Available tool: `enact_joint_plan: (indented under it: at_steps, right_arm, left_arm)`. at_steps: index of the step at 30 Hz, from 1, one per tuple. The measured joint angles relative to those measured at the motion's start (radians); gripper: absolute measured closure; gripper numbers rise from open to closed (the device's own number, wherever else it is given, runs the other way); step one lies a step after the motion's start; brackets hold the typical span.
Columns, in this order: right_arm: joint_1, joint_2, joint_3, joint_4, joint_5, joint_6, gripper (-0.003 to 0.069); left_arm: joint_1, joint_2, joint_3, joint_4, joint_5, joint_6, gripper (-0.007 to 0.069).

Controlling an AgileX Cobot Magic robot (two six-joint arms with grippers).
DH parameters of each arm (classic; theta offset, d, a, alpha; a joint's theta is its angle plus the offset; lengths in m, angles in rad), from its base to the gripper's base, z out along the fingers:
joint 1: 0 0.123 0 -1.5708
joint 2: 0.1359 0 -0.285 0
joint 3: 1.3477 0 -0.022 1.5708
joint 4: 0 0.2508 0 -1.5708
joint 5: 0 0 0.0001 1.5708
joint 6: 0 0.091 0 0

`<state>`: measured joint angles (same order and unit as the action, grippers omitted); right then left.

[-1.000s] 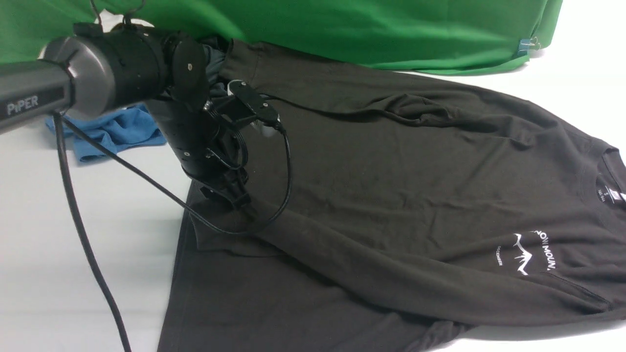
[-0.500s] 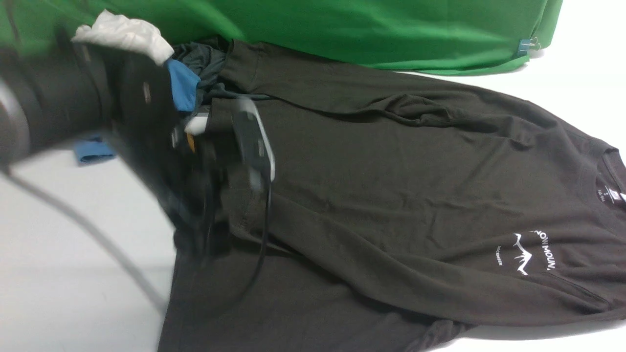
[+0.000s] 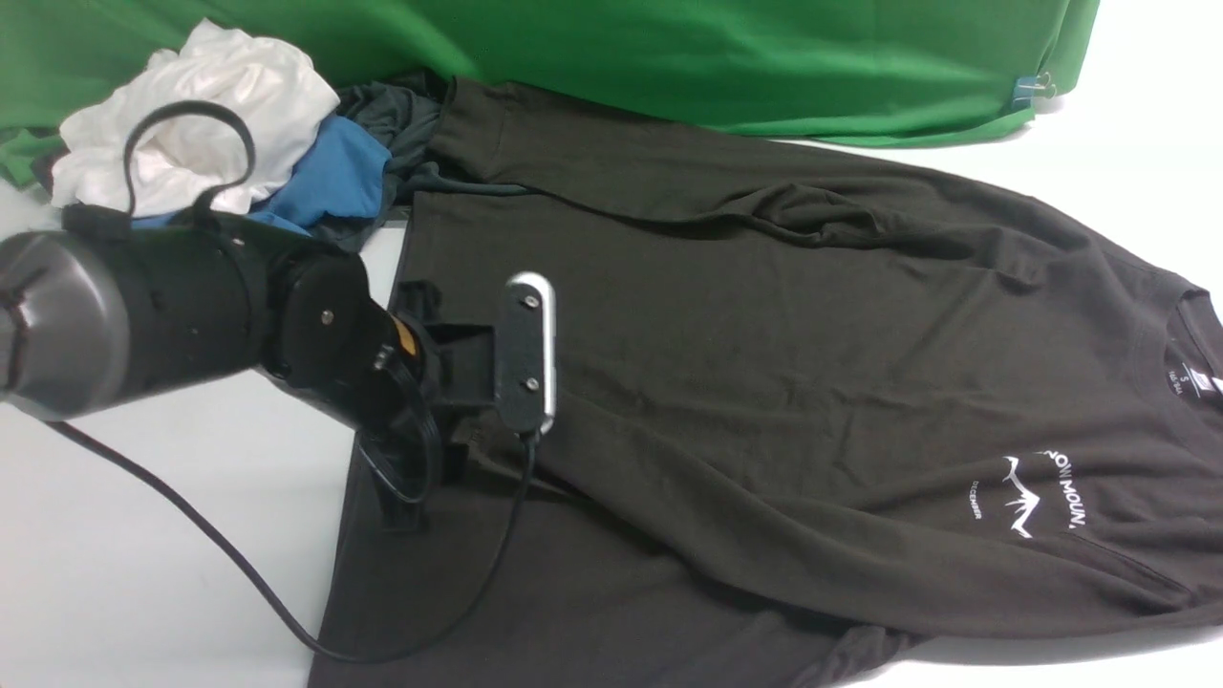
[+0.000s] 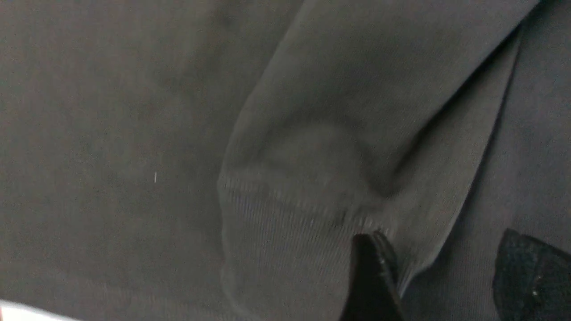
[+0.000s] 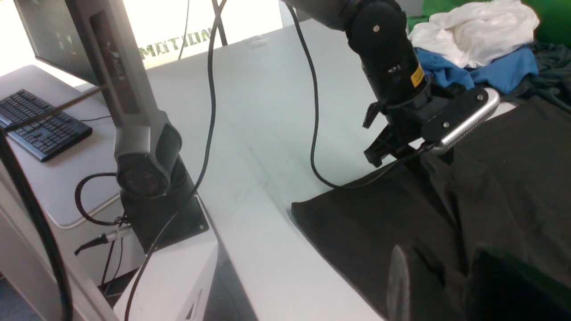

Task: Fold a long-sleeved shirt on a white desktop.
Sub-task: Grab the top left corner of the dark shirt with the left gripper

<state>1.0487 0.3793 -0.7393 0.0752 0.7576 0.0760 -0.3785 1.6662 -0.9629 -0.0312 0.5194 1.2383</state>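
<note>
Front view barely shows left fingers (image 4: pixel 372 281) against the long-sleeved shirt (image 3: pixel 764 382)

Shirt (image 3: pixel 764 382) runs off front view at 3 & 6 o'clock. My L hand (image 4: pixel 441 267) in its own wrist view: tips only, blurry, rest cropped. R hand (image 5: pixel 446 272) cropped likewise.

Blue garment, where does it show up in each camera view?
Front view: blue garment at upper left, under the white garment.
Left wrist view: not in it; mostly long-sleeved shirt fabric.
Right wrist view: blue garment beyond the left arm.
Shared landmark: the white garment lying on it, in front and right wrist views.
</note>
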Motion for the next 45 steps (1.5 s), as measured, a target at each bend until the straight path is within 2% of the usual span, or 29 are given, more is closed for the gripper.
enact_joint_plan:
  at_steps: [7,11,14,15,16,17,20,26,37,45]
  right_arm:
    - [0.000,0.000,0.000,0.000,0.000,0.004,0.0459]
    - [0.000,0.000,0.000,0.000,0.000,0.012,0.0459]
    - [0.000,0.000,0.000,0.000,0.000,0.018,0.0459]
    - [0.000,0.000,0.000,0.000,0.000,0.019,0.0459]
    - [0.000,0.000,0.000,0.000,0.000,0.019,0.0459]
    - [0.000,0.000,0.000,0.000,0.000,0.019,0.0459]
    - [0.000,0.000,0.000,0.000,0.000,0.020,0.0459]
    - [0.000,0.000,0.000,0.000,0.000,0.019,0.0459]
    - [0.000,0.000,0.000,0.000,0.000,-0.019,0.0451]
    - [0.000,0.000,0.000,0.000,0.000,-0.042,0.0442]
  left_arm:
    - [-0.001,0.059,0.000,0.040,-0.001,0.095,0.0239]
    - [-0.001,0.095,0.001,0.079,-0.035,0.098,0.0294]
    - [-0.001,0.101,0.001,0.082,-0.058,0.088,0.0396]
    - [-0.001,0.101,0.001,0.082,-0.061,0.076,0.0454]
    - [-0.001,0.101,0.001,0.082,-0.061,0.073,0.0463]
    - [-0.001,0.101,0.001,0.082,-0.057,0.067,0.0544]
    - [-0.001,0.101,0.001,0.082,-0.033,0.064,0.0580]
    - [-0.021,0.032,0.001,0.075,0.161,0.037,0.0584]
    - [-0.039,-0.177,0.001,0.037,0.414,0.035,0.0584]
    - [-0.039,-0.212,0.008,0.005,0.483,0.037,0.0584]
